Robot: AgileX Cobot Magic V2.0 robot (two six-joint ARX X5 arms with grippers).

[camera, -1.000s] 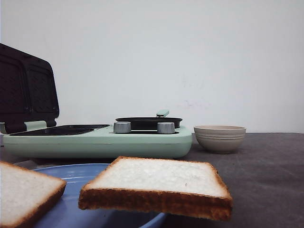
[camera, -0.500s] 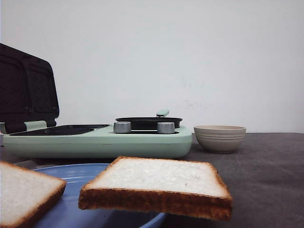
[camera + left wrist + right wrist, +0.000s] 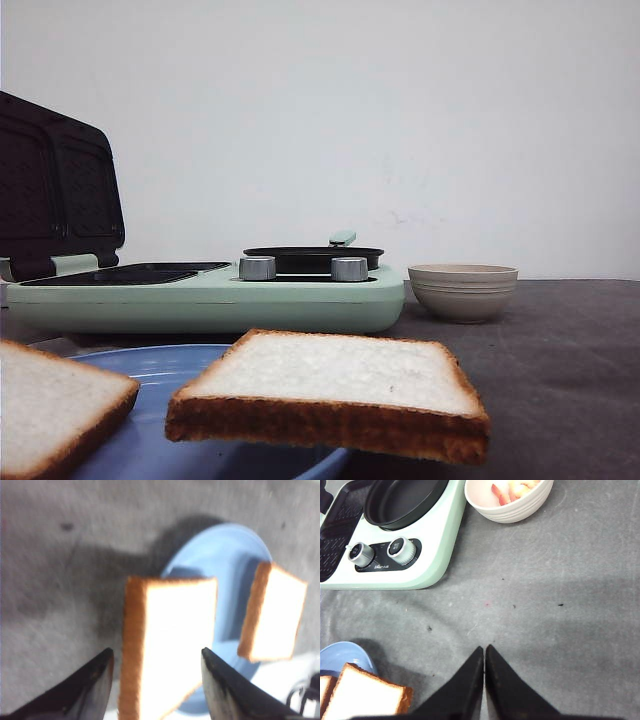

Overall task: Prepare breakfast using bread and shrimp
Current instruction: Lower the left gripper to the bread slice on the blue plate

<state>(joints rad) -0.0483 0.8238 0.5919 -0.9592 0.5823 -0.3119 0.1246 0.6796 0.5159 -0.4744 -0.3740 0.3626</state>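
Two slices of bread lie on a blue plate (image 3: pixel 170 365): one slice (image 3: pixel 340 375) overhangs its right rim, the other (image 3: pixel 50 400) is at the left. In the left wrist view my left gripper (image 3: pixel 156 655) is open, its fingers either side of the near slice (image 3: pixel 175 625); whether they touch it does not show. The second slice (image 3: pixel 275 615) lies further along the plate (image 3: pixel 230 555). Pink shrimp (image 3: pixel 507 490) sit in a pale bowl (image 3: pixel 510 510). My right gripper (image 3: pixel 484 651) is shut and empty over bare grey table, right of the plate (image 3: pixel 342 655).
A mint-green sandwich maker (image 3: pixel 210 295) stands behind the plate with its dark lid (image 3: pixel 55 185) raised, two knobs (image 3: pixel 402 550) on the front and a black pan (image 3: pixel 312 257) on its right side. The bowl (image 3: pixel 463 290) stands just right of it.
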